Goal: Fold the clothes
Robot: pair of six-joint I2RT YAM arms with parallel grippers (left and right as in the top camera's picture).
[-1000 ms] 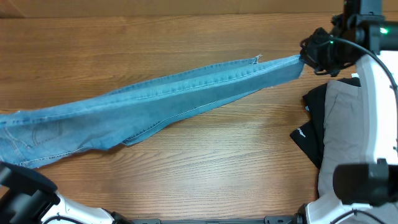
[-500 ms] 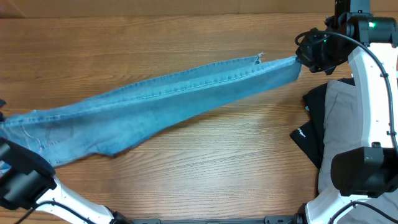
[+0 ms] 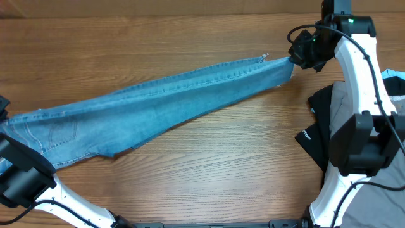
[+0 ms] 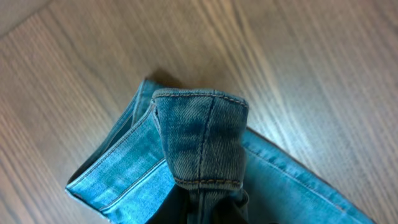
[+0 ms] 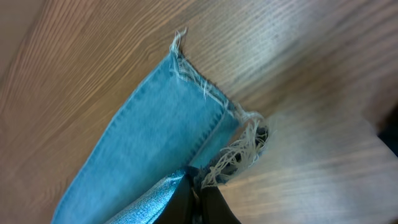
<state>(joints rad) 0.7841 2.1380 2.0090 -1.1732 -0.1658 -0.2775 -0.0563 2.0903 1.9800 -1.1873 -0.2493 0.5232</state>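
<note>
The light-blue jeans (image 3: pixel 164 101) lie stretched in a long band across the wooden table, waist at the far left, frayed ankle hems at the upper right. My right gripper (image 3: pixel 295 58) is shut on the frayed hem end, seen close in the right wrist view (image 5: pixel 205 186) with white threads (image 5: pixel 239 152) beside the fingers. My left gripper (image 3: pixel 5 117) is at the left edge, shut on the waistband; in the left wrist view (image 4: pixel 205 205) a fold of denim waistband (image 4: pixel 199 137) sticks up from the jaws. A stitched back pocket (image 3: pixel 60 133) shows near the waist.
A pile of other clothes, black (image 3: pixel 316 136) and grey (image 3: pixel 351 126), lies at the right side of the table under the right arm. Bare wooden table (image 3: pixel 221 171) spreads in front of the jeans and behind them.
The right gripper has moved left with the hem, and the left gripper has moved down at the left edge. The lower leg fold has been drawn in; the jeans lie flatter.
</note>
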